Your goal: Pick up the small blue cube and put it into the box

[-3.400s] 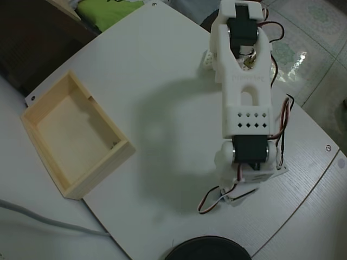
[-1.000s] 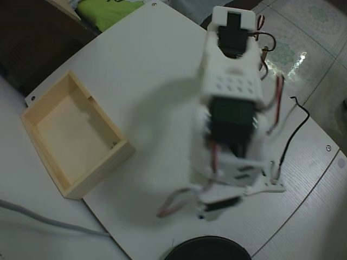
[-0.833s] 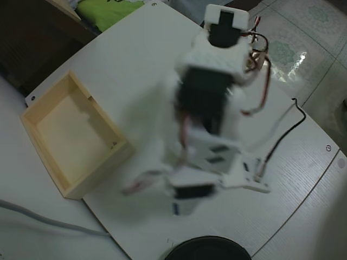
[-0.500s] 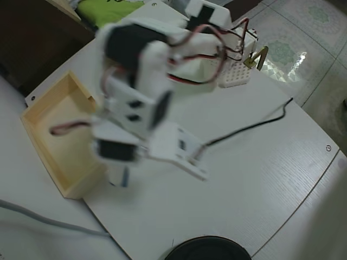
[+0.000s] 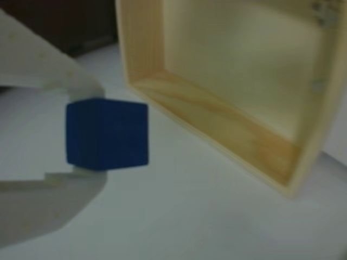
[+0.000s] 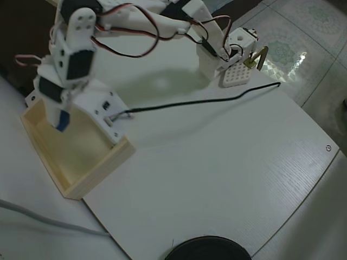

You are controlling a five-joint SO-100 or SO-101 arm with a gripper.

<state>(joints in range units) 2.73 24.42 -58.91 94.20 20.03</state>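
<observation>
Arm (image 6: 162, 16): white printed links, black servo bodies, red and brown wires looped along them; black cable (image 6: 200, 101) trails away near the base. Gripper (image 6: 59, 116) fingers (image 5: 49, 70) plain white

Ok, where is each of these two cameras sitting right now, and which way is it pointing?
Wrist view: rides on the end effector, looking past its fingers and the held cube towards the box.
Overhead view: fixed above the table, looking down; shows the whole arm, end effector over the box.
Shared: cube, box, end effector.
</observation>
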